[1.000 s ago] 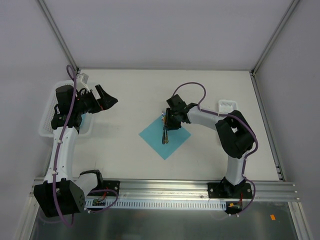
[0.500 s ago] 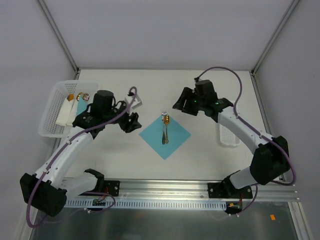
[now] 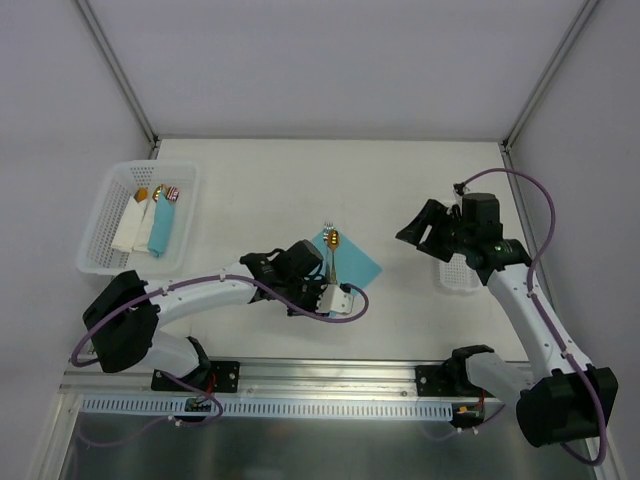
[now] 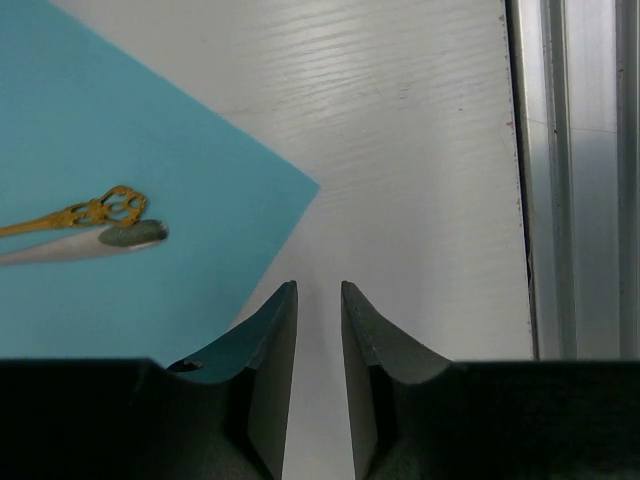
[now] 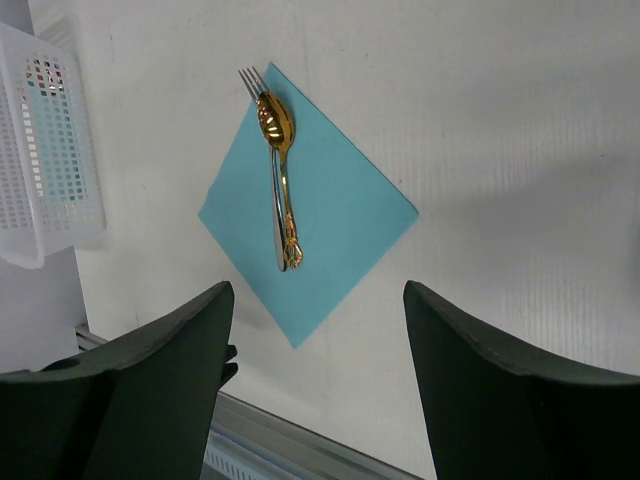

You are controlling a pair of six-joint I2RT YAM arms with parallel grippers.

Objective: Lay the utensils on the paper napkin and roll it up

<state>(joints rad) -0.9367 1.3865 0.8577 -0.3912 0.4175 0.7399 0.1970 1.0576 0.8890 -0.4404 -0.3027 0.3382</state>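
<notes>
Item: the paper napkin (image 3: 358, 262), a thin matte turquoise square. It lies as a diamond at mid-table, one corner toward the near edge.

On it are the utensils (image 5: 278, 170): a glossy gold spoon with a fretted handle, over a silvery fork (tines just past the far corner).

We judge placing done and rolling in hand.

Left gripper (image 4: 318, 290): jaws narrow with nothing between them, low at the napkin's near-left edge, close by the near corner. We cannot tell if it touches.

Next move, as we read it: pinch that flimsy edge and fold it over the cutlery without dragging the sheet.

Right gripper (image 5: 317, 287): jaws wide, empty, raised toward the right edge.

White mesh basket (image 3: 95, 235): far-left corner.
</notes>
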